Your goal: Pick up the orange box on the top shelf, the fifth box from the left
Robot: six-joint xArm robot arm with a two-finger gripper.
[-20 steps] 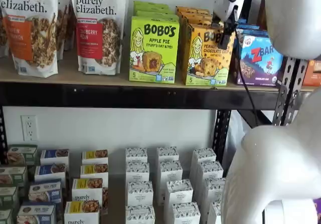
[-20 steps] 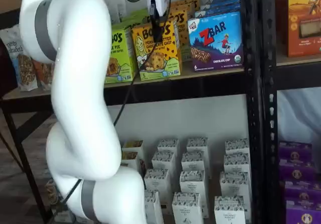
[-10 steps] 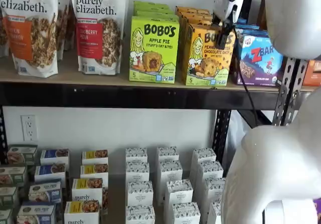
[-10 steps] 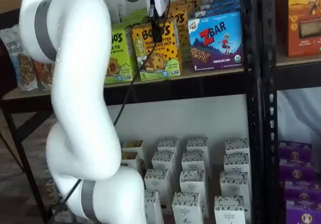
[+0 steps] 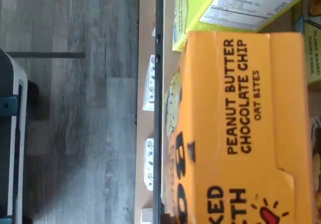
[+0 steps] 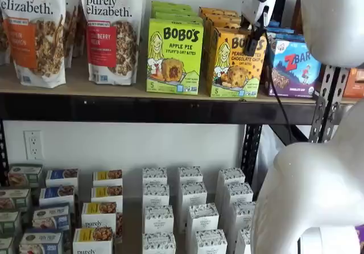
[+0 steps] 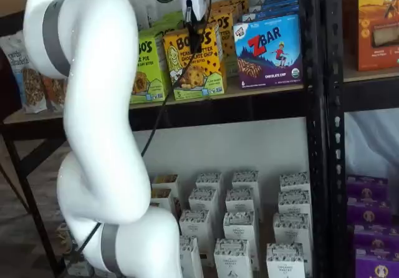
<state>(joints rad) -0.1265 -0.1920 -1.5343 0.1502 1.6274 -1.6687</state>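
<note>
The orange box (image 6: 236, 66) stands upright at the front of the top shelf (image 6: 114, 89), between a green Bobo's box (image 6: 173, 54) and a purple-blue ZBar box (image 6: 293, 66). It also shows in a shelf view (image 7: 193, 72). The wrist view shows its orange top (image 5: 235, 123) close up, reading "Peanut Butter Chocolate Chip". My gripper (image 6: 257, 40) hangs at the box's upper right corner, its black fingers dark against the box front. It also shows in a shelf view (image 7: 194, 40), over the box's top front edge. No gap between the fingers shows.
More orange and green boxes stand in rows behind the front ones. Granola bags (image 6: 111, 32) fill the shelf's left part. A black upright (image 7: 315, 103) stands right of the ZBar box (image 7: 269, 50). Small white boxes (image 6: 187, 208) sit on the lower level. My white arm (image 7: 93, 122) fills the foreground.
My gripper has stayed at the orange box's top edge. The box has not visibly moved.
</note>
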